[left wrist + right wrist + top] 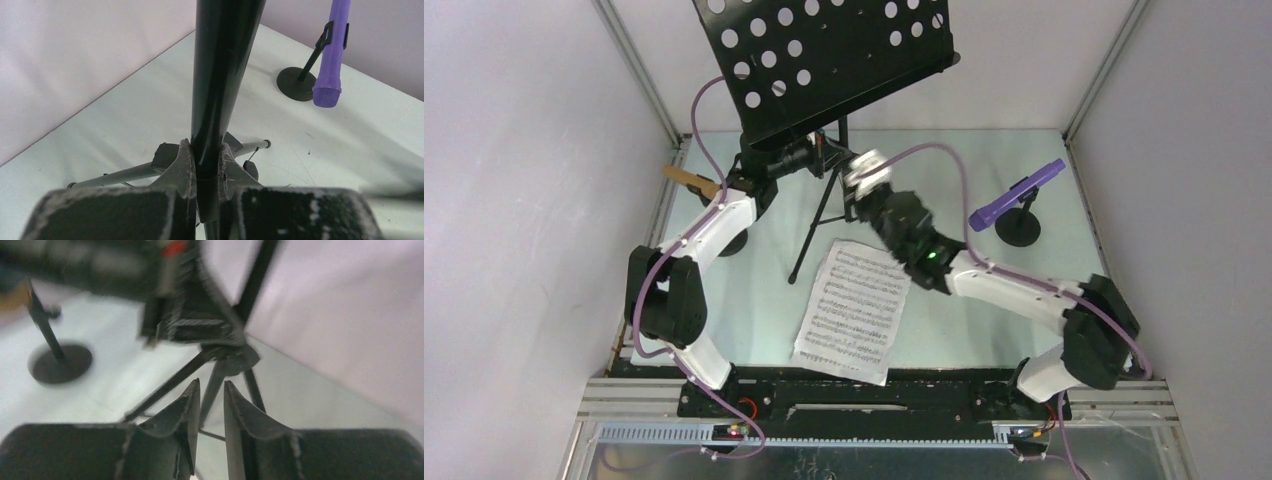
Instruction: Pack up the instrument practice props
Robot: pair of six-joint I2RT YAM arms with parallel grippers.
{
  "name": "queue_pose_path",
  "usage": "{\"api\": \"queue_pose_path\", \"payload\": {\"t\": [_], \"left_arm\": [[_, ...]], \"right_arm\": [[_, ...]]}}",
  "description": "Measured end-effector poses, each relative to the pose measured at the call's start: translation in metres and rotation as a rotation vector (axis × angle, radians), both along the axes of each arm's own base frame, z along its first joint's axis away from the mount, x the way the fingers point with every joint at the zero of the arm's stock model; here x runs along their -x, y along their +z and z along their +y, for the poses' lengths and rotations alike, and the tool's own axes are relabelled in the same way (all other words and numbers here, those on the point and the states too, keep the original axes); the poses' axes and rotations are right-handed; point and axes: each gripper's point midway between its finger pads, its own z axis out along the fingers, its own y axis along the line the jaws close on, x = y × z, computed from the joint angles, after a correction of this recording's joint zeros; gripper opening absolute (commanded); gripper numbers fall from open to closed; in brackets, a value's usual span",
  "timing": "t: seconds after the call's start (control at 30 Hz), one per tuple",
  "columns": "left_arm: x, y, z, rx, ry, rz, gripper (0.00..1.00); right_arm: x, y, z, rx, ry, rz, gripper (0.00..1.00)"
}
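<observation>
The white sheet-music page (854, 310) is lying loose on the pale table (754, 300), nearest the arm bases. One foot of the black tripod legs (816, 232) is resting just beside its far corner. If the stand drags while folding, that foot is likely to scuff or crumple the paper.

Further in, the left gripper (205, 160) is clamping the glossy black stand pole (220, 75) low down, just above the leg hub. The wide black perforated music rack (824, 60) is sitting tilted high above that hold. The load is top-heavy, so the smooth pole may be prone to twisting or slipping between the fingers.

The right gripper (211, 405) is holding its jaws narrowly apart with nothing between them, pointing at the leg hub. Its wrist view is smearing, so this arm is probably moving. A hard knock on a leg could tip the stand against the left arm's hold.

Beyond, the purple toy microphone (1016, 195) is resting in its small black round-based holder (1021, 230), well to the right. The tan toy microphone (689, 178) is poking out beside the left forearm, where an elbow swing could bump it.

Both arms are stretching forward, the left one bending inward to the pole and the right one angling left across the table.
</observation>
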Motion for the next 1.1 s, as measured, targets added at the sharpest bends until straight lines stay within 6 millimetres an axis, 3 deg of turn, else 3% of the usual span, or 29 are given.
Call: {"api": "queue_pose_path", "payload": {"t": [0.13, 0.27, 0.6, 1.1], "left_arm": [[0.000, 0.000, 0.000, 0.000, 0.000, 0.001, 0.07], [0.000, 0.000, 0.000, 0.000, 0.000, 0.001, 0.08], [0.000, 0.000, 0.000, 0.000, 0.000, 0.000, 0.08], [0.000, 0.000, 0.000, 0.000, 0.000, 0.001, 0.08]], "right_arm": [[-0.024, 0.035, -0.039, -0.399, -0.002, 0.141, 0.38], [-0.046, 0.038, -0.065, -0.728, 0.024, 0.346, 0.51], [-0.032, 0.016, -0.033, -1.112, 0.184, 0.837, 0.63], [-0.047, -0.031, -0.019, -1.259, 0.126, 1.090, 0.63]]}}
